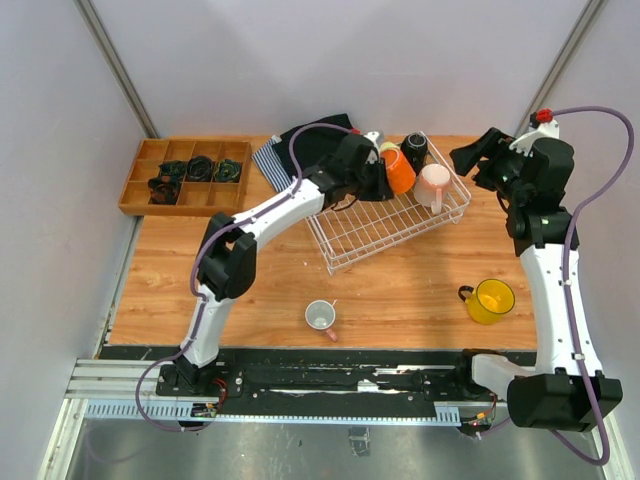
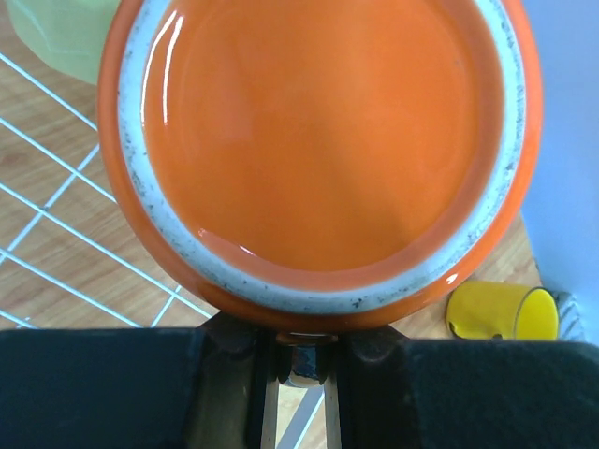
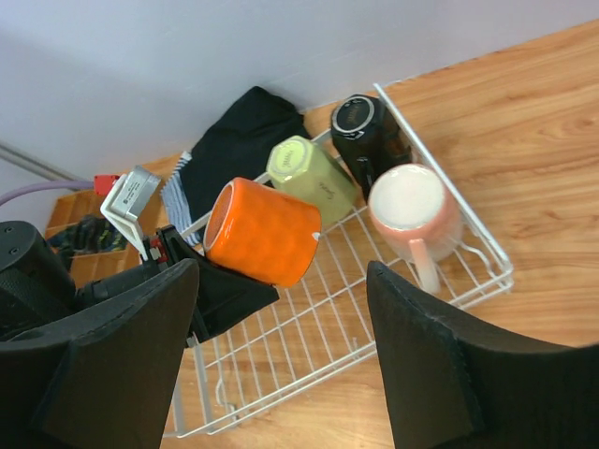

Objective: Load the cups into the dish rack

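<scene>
Left claw point(image 2: 301, 341) grasping orange mug point(image 2: 318, 140) over dish rack point(image 1: 370, 240); right claw point(image 3: 281, 309) released; wooden tabletop point(image 1: 400, 290), pale walls point(image 1: 330, 60).

The left arm stretches far forward, its gripper point(image 1: 384, 173) clamped on the orange mug point(image 1: 401, 172). The right arm stands raised, its gripper point(image 3: 281, 290) spread wide.

At the far middle of the wooden table point(image 1: 400, 290), a white wire-grid dish rack point(image 1: 372, 238): black ceramic mug point(image 1: 414, 150) at its far corner, pale yellow-green mug point(image 3: 314, 173) just left of that, pale pink handled mug point(image 1: 435, 186) just nearer and rightward, orange ceramic mug point(image 1: 400, 172) over the far-right part, in the left gripper point(image 2: 301, 357). Behind the rack's left end, a dark folded cloth point(image 1: 315, 140); well left of that, a brown wooden compartment tray point(image 1: 133, 185). Before the rack, a small white mug with a pink handle point(image 1: 320, 316), and well right of it a yellow handled mug point(image 1: 490, 300).
</scene>
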Controlling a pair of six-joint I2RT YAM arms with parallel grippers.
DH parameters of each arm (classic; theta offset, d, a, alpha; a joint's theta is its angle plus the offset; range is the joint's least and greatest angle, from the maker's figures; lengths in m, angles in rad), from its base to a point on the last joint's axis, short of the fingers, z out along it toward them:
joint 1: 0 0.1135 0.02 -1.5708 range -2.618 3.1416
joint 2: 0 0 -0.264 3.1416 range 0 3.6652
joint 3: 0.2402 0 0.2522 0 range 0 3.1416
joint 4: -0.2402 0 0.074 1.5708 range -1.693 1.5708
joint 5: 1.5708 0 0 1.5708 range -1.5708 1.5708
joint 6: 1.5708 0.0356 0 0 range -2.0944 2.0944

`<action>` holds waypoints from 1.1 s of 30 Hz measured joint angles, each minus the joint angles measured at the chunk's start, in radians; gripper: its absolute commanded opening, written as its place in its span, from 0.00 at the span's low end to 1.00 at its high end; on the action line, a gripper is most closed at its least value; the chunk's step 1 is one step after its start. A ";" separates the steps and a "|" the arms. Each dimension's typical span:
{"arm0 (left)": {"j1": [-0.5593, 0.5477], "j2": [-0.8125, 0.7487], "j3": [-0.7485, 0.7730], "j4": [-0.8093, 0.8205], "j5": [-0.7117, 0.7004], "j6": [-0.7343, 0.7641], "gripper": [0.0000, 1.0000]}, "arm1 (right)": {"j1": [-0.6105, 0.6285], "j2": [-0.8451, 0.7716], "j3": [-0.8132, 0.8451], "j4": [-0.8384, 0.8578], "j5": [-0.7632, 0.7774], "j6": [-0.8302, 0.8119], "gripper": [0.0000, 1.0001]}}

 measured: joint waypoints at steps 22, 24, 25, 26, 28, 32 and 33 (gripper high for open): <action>-0.086 0.211 0.315 -0.301 -0.297 -0.056 0.00 | -0.002 -0.034 0.022 -0.130 0.146 -0.135 0.73; -0.092 0.223 0.322 -0.309 -0.298 -0.056 0.01 | -0.002 -0.037 0.022 -0.131 0.148 -0.138 0.73; -0.096 0.232 0.331 -0.315 -0.298 -0.056 0.01 | -0.002 -0.037 0.022 -0.131 0.148 -0.139 0.73; -0.100 0.246 0.348 -0.321 -0.299 -0.056 0.01 | -0.002 -0.038 0.022 -0.131 0.148 -0.142 0.73; -0.107 0.270 0.372 -0.328 -0.299 -0.056 0.00 | -0.002 -0.040 0.021 -0.131 0.151 -0.145 0.73; -0.120 0.300 0.391 -0.331 -0.299 -0.058 0.01 | -0.002 -0.044 0.021 -0.130 0.154 -0.150 0.74; -0.122 0.305 0.392 -0.331 -0.299 -0.058 0.01 | -0.002 -0.045 0.021 -0.130 0.154 -0.150 0.73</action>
